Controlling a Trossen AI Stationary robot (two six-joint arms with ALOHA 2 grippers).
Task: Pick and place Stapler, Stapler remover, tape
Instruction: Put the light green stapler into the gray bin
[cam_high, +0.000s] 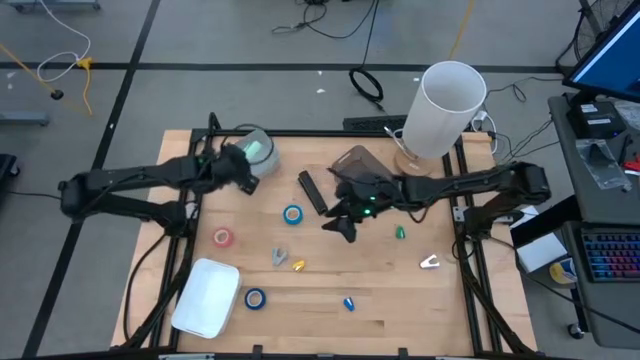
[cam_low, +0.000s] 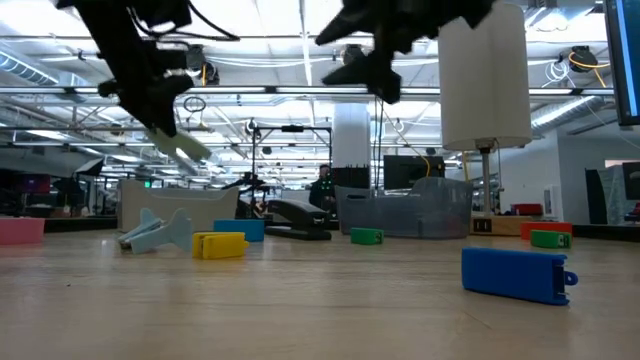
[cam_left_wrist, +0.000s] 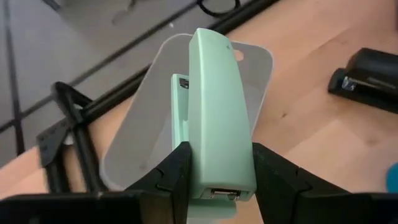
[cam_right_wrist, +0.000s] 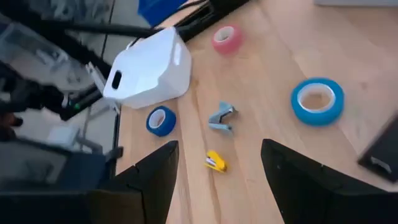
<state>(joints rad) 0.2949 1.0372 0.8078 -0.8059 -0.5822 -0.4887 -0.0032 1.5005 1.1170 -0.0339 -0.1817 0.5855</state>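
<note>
My left tool (cam_left_wrist: 214, 180) is clamped on the mint-green stapler (cam_left_wrist: 214, 112), holding it above the clear bin (cam_high: 258, 148) at about ten o'clock on the tabletop (cam_high: 400, 290). My right tool (cam_right_wrist: 217, 177) hangs open and empty over the middle. A black stapler (cam_high: 312, 191) lies just at its ten o'clock. Tape rolls: light blue tape (cam_high: 292, 214) at centre, pink tape (cam_high: 222, 237) toward nine o'clock and dark blue tape (cam_high: 255, 298) toward seven o'clock. The grey stapler remover (cam_high: 280, 258) lies beside a yellow one (cam_high: 298, 265).
</note>
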